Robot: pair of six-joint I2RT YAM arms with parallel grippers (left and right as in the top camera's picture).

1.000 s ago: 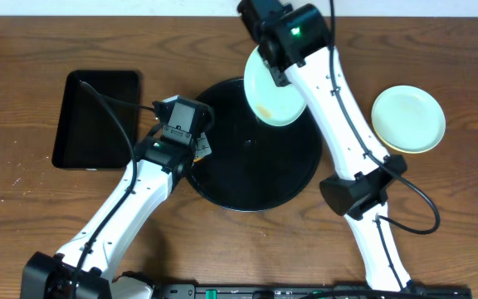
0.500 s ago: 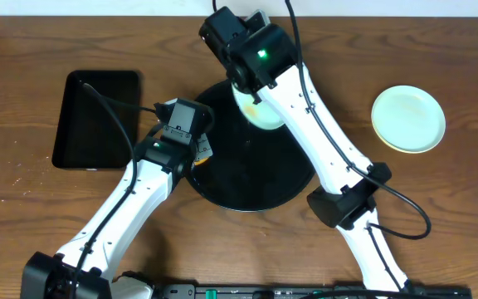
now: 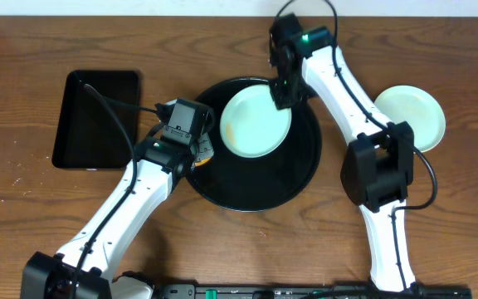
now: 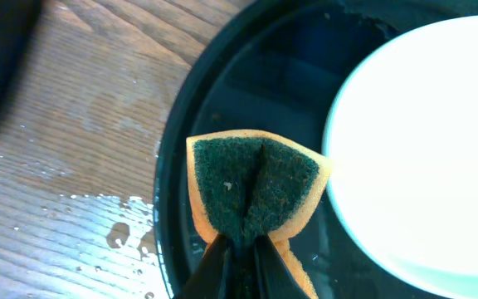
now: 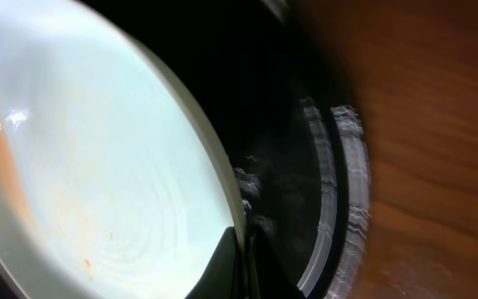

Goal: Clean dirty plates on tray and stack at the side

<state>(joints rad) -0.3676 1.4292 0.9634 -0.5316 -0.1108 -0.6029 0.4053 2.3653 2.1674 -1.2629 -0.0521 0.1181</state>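
Observation:
A pale mint plate (image 3: 256,122) with an orange-brown streak (image 5: 7,166) near its left edge sits face up over the round black tray (image 3: 260,187). My right gripper (image 3: 282,95) is shut on the plate's right rim (image 5: 222,191), one finger on each face. My left gripper (image 3: 193,148) is shut on a folded orange sponge (image 4: 256,195), green scouring side up, at the tray's left rim (image 4: 173,191). The sponge's right corner lies just beside the plate's edge (image 4: 347,166). Whether the plate rests on the tray I cannot tell.
A pale plate (image 3: 409,119) with a yellowish edge showing beneath it lies on the wooden table to the right of the tray. A rectangular black tray (image 3: 98,119) sits at the left. Water drops (image 4: 123,232) wet the wood beside the round tray.
My right arm swung the plate from a raised, tilted pose at the tray's back down to a flat, face-up pose over the tray. The left arm and sponge stayed put.

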